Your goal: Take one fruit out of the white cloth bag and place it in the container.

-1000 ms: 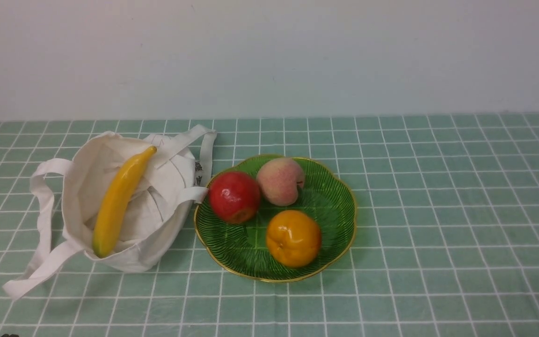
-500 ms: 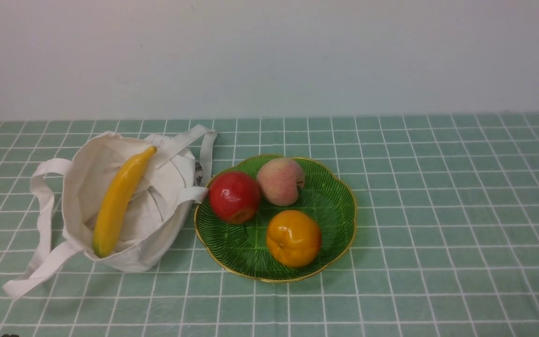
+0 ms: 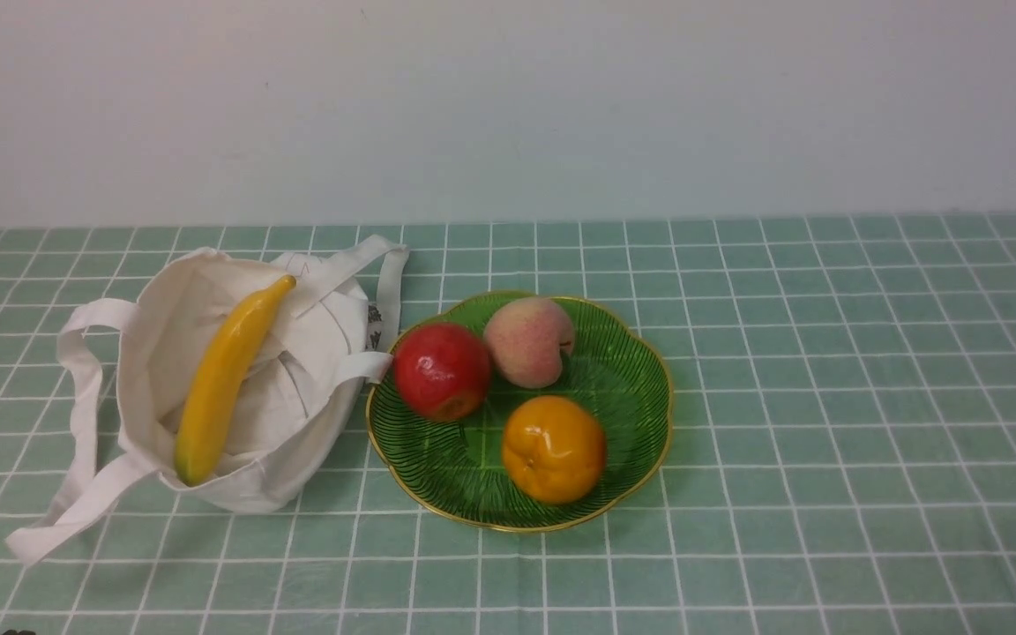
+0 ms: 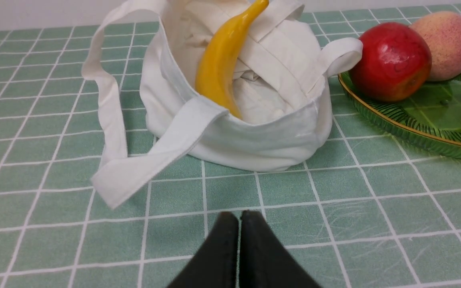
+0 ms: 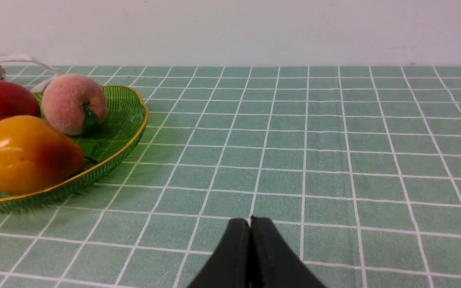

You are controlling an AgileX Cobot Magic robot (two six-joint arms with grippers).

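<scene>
Apple [image 3: 442, 371], round and glossy red, sits in the ribbed green glass plate [image 3: 640, 414] with its scalloped gold rim, beside a fuzzy pink peach [image 3: 529, 341] and a shiny, lobed orange fruit [image 3: 553, 450]. Left of the plate, the soft, creased canvas bag [image 3: 270, 476] gapes around a smooth curved banana [image 3: 230, 379]. Left gripper [image 4: 239, 224] and right gripper [image 5: 250, 228] are both clenched, holding nothing, above the gridded cloth [image 3: 825, 441].

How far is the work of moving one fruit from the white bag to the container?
It looks finished: the red apple sits in the green plate, near the bag. Nothing is in hand; the left claw and right claw are shut and empty. Probably nothing is left, though a banana lies in the bag.
</scene>
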